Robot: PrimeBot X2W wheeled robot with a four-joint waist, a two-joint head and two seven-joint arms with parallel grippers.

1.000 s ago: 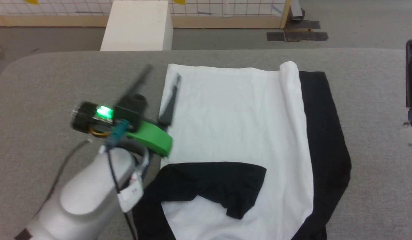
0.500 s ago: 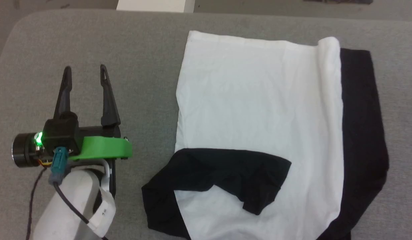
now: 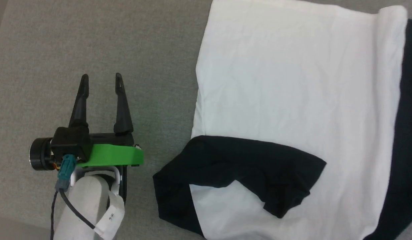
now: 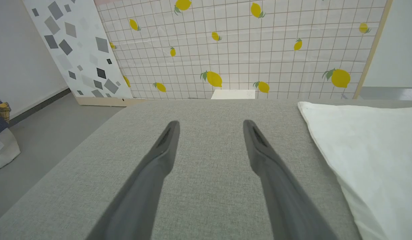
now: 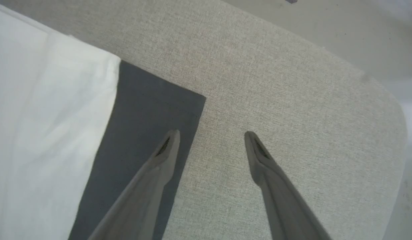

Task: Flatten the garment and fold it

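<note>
Lying on the grey surface (image 3: pixel 59 40), the garment (image 3: pixel 292 83) runs lengthwise near to far, with one black sleeve (image 3: pixel 252 166) folded across its near end. The left gripper (image 3: pixel 101 77), fingers spread, is over bare surface left of the garment. Right wrist view: the right gripper (image 5: pixel 210 135) is also spread, one finger above the far black sleeve's edge (image 5: pixel 142 110), with open surface out to the rounded corner.

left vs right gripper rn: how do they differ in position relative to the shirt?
1. The left gripper sits over bare grey surface, apart from the garment. The right gripper straddles the garment's black edge, one finger over black cloth and the other over grey surface.
2. The cloth nearest the left gripper is the white body, while for the right gripper it is the black part.
Shared: both are open and hold nothing.
</note>
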